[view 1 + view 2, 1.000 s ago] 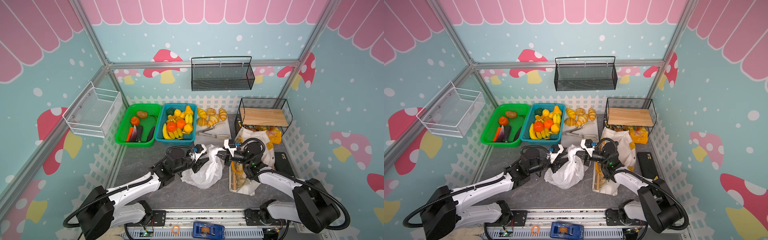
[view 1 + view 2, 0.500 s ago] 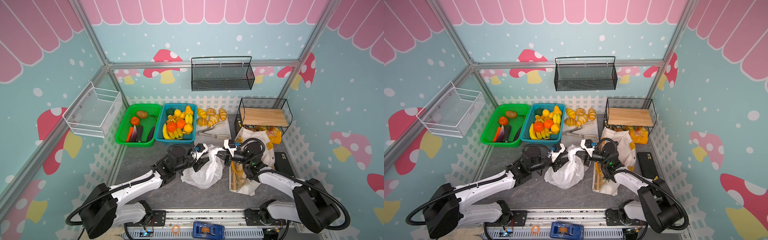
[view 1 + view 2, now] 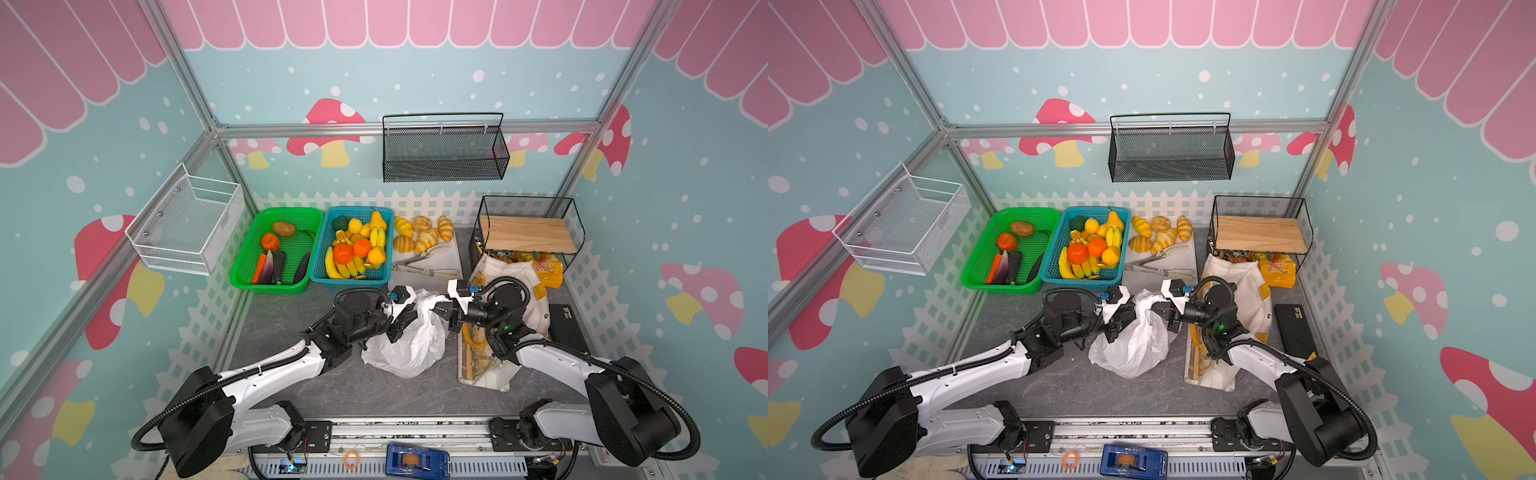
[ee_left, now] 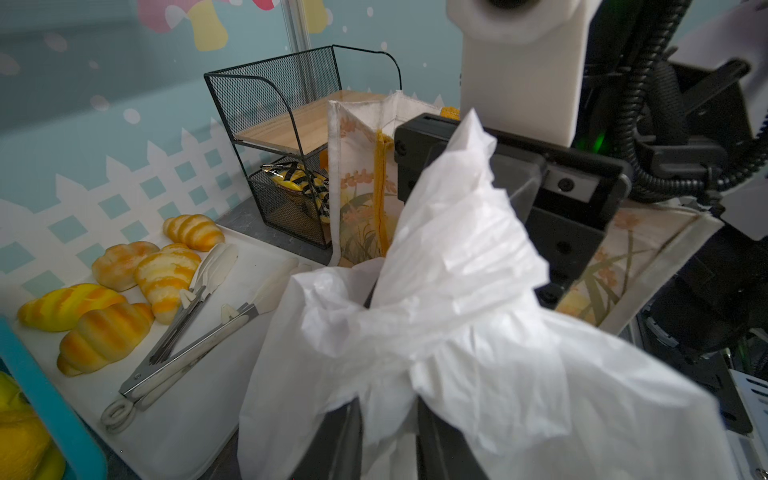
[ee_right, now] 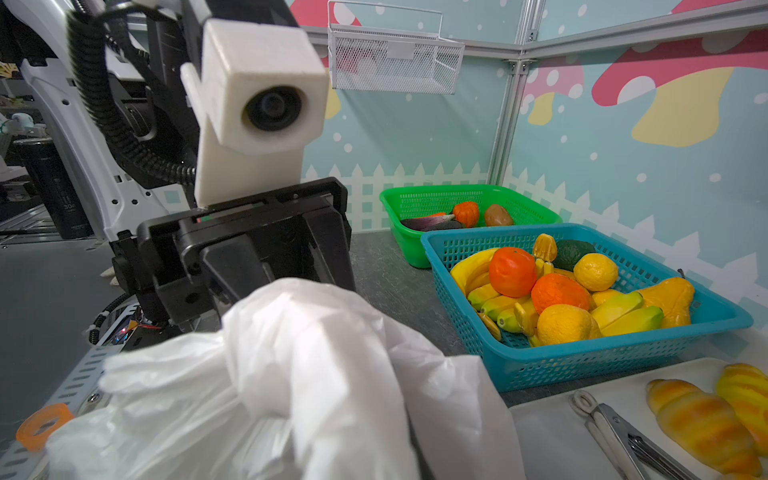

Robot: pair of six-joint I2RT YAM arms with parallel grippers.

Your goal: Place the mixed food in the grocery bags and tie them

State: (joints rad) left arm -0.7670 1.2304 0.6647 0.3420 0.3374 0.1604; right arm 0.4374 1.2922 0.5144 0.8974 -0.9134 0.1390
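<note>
Grey stone-look table (image 3: 332, 386). Stiff white tote with yellow handles (image 3: 530, 276) is at the right, beside the right arm. Thin crinkly white plastic bag (image 3: 411, 345) sits mid-table, bulging, contents hidden, neck gathered upward. Left hand (image 3: 403, 321) is still part open around one bunched strip of the neck. Right hand (image 3: 440, 311) is pressed together on the other ear. Film probably light, soft, slippery and easily torn, so hold the bunched ears close to the neck, never the body.

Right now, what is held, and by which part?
Right gripper pinches the plastic bag by its top tail. Left fingers straddle its twisted neck; firm grip unclear.
</note>
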